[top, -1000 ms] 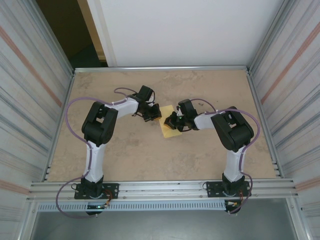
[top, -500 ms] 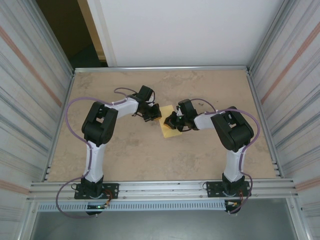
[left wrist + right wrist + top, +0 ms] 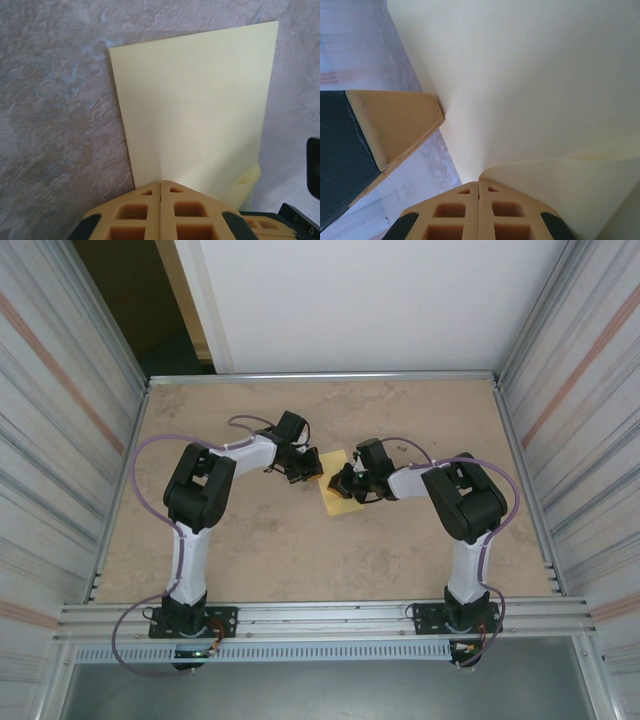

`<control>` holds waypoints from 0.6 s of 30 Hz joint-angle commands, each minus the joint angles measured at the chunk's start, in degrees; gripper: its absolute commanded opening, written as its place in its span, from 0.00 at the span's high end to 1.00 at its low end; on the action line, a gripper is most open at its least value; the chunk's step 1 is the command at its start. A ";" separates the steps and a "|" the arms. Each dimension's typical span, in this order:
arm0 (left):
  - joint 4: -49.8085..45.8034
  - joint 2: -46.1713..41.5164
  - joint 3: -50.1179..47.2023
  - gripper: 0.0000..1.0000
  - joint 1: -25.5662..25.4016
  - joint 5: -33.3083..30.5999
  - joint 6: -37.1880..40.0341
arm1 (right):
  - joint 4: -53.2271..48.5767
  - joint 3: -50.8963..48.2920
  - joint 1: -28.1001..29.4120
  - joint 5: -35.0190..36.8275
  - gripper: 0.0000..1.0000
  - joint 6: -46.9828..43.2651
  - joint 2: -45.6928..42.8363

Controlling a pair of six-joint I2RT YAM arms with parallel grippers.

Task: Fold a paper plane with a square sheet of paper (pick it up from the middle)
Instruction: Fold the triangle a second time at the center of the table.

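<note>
Near the middle of the surface (image 3: pixel 250 560), the left pincer (image 3: pixel 308 473), jaws shut, is being held at an edge of the square sheet of paper (image 3: pixel 338 500). A flap is being raised at the right pincer (image 3: pixel 345 483), likewise shut. The fold is judged cleanest if the edges are being aligned before creasing, with the sheet being pinned meanwhile.

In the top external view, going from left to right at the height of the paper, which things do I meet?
The left arm's black elbow → pale yellow square sheet of paper → right arm's black elbow.
</note>
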 commanded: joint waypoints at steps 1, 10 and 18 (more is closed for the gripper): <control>-2.79 1.22 0.59 0.93 0.15 0.22 1.04 | -2.49 0.63 -0.40 2.27 1.00 1.41 1.63; -3.06 -1.74 3.37 0.85 0.64 0.01 0.74 | -3.40 1.37 -0.32 2.13 1.00 3.14 2.91; -1.07 -4.92 -0.55 0.82 1.20 0.59 0.15 | -3.59 1.35 -0.32 1.70 0.99 3.50 2.65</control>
